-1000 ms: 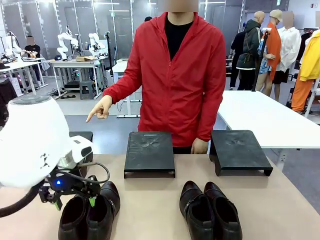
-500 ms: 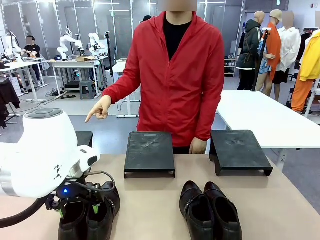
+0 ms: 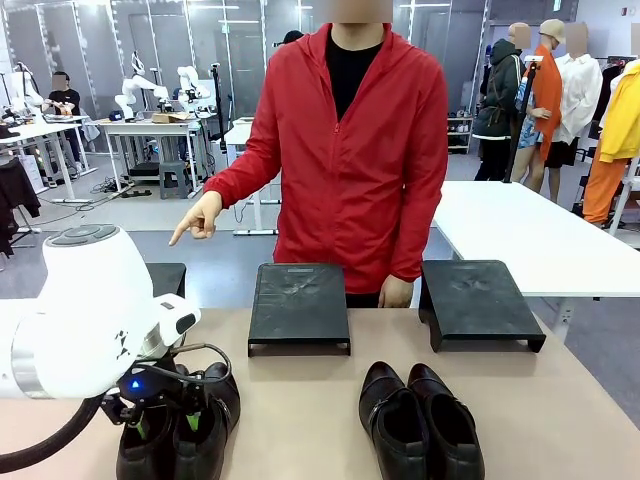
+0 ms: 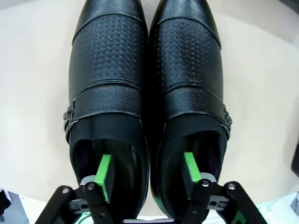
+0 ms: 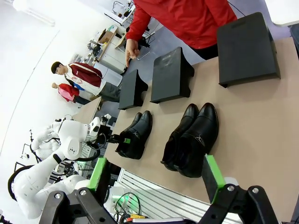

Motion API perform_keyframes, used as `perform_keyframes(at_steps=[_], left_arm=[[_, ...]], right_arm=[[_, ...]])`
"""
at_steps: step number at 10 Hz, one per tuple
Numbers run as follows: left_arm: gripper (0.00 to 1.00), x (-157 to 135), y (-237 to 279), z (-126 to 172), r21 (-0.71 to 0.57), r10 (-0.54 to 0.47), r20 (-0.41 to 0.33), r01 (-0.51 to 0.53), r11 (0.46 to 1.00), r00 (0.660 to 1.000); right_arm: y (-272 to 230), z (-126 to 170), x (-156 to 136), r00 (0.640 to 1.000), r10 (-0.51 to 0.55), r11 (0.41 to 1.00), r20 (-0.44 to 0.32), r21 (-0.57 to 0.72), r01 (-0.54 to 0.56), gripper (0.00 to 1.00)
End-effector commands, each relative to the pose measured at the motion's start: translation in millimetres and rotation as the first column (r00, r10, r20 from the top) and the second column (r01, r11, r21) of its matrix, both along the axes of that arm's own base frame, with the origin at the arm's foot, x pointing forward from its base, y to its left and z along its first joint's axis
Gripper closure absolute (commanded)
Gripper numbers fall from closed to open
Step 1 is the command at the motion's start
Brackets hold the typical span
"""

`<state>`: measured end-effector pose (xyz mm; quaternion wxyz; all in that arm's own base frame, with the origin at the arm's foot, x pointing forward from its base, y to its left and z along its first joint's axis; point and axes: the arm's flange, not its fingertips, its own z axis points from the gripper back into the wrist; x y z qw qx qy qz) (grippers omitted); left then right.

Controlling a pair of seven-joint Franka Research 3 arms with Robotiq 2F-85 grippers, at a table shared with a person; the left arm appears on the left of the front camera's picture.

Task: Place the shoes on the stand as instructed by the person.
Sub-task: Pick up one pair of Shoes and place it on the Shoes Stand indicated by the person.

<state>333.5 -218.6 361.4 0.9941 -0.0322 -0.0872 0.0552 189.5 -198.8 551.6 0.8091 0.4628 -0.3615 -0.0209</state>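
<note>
Two pairs of glossy black shoes stand near the table's front edge. My left gripper (image 3: pixel 165 420) is down on the left pair (image 3: pixel 185 430). In the left wrist view one green finger sits inside each shoe opening of that pair (image 4: pixel 110 60), and the shoes' inner walls lie between the open jaws without touching the pads (image 4: pixel 104 175). The right pair (image 3: pixel 420 420) stands untouched. My right gripper (image 5: pixel 156 179) hangs open high above the table, with that pair (image 5: pixel 194 137) far below. The person (image 3: pixel 350 150) in a red jacket stands at the far side, one hand (image 3: pixel 198 222) pointing toward the left.
Three black stands line the table's far side: one in the middle (image 3: pixel 299 305), one at the right (image 3: pixel 478 300), and a left one (image 3: pixel 170 275) partly hidden behind my left arm. A white table (image 3: pixel 540 240) stands behind at the right.
My left arm has come down and moved slightly right, sinking its fingers into the left pair's openings. The jaws have narrowed a little. The person's pointing hand holds still.
</note>
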Motion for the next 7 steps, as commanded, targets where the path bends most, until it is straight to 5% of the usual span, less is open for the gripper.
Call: perform_keyframes(at_steps=[1, 2, 3, 4, 7], left_arm=[[1.0, -22.8, 20.9, -23.8, -0.017, -0.019, -0.006, 0.019, 1.0, 1.0], [1.0, -23.8, 20.4, -25.5, -0.011, -0.019, -0.011, 0.019, 1.0, 1.0], [0.88, -24.6, 19.7, -25.9, -0.001, -0.019, -0.006, 0.019, 1.0, 1.0], [0.97, -24.2, 18.9, -25.7, 0.0, -0.023, -0.004, 0.023, 1.0, 1.0], [1.0, -28.0, 18.7, -21.0, 0.002, -0.025, -0.005, 0.025, 1.0, 1.0]], right_arm=[[-0.3, 1.2, -0.1, 1.0, 0.004, 1.0, 0.02, -0.004, -0.004, 0.0], [-0.3, 1.2, -0.1, 1.0, 0.004, 1.0, 0.02, -0.004, -0.004, 0.0], [-0.3, 1.2, -0.1, 1.0, 0.004, 1.0, 0.02, -0.004, -0.004, 0.0], [-0.3, 1.2, -0.1, 1.0, 0.004, 1.0, 0.02, -0.004, -0.004, 0.0], [-0.3, 1.2, -0.1, 1.0, 0.004, 1.0, 0.02, -0.004, -0.004, 0.0]])
